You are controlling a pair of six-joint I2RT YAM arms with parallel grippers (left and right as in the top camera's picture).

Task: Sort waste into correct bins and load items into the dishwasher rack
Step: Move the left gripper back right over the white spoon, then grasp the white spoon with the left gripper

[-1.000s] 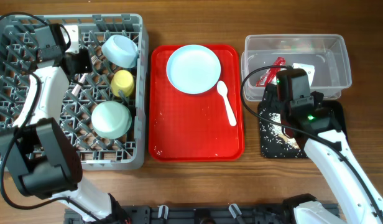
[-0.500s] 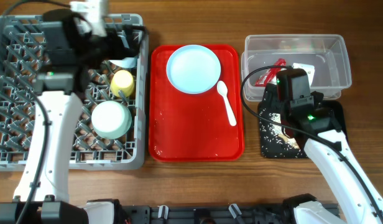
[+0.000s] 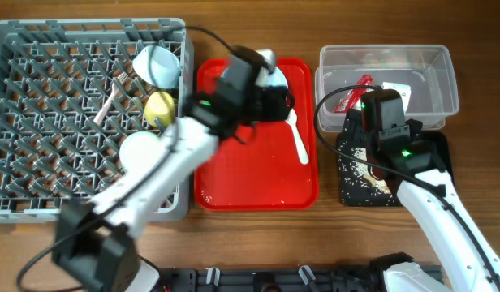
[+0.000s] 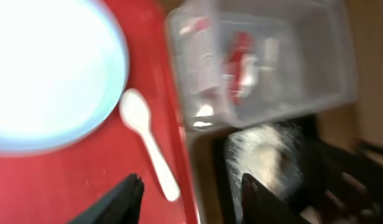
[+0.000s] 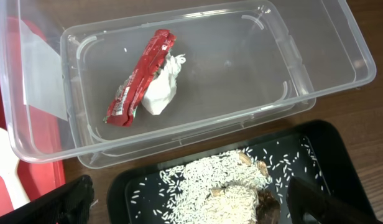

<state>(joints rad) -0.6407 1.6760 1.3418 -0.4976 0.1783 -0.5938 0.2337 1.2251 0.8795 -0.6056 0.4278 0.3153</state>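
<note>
The grey dishwasher rack point(image 3: 39, 122) holds the small white bowl point(image 3: 157, 65), yellow cup point(image 3: 160, 105), pale blue-green bowl point(image 3: 136, 152) and white fork point(image 3: 108, 96). The light blue plate point(image 4: 48, 74) and white spoon point(image 3: 297, 134) lie on the red tray point(image 3: 250, 174). My left gripper point(image 4: 191, 202) is open and empty above the spoon point(image 4: 151, 146), at the plate's right edge. The clear tub point(image 3: 433, 61) holds the red wrapper point(image 5: 138, 78) and crumpled white paper point(image 5: 160, 90). Rice scraps point(image 5: 235, 186) lie in the black tray point(image 5: 316, 149). My right gripper point(image 5: 194, 208) is open above them.
The red tray lies between the rack and the two bins. The clear tub point(image 5: 341, 37) is behind the black tray point(image 3: 433, 150) at the right. The left arm reaches across the rack's right wall and partly covers the plate in the overhead view.
My left arm has swung right, from over the rack to above the red tray by the plate and spoon. The right arm has not moved.
</note>
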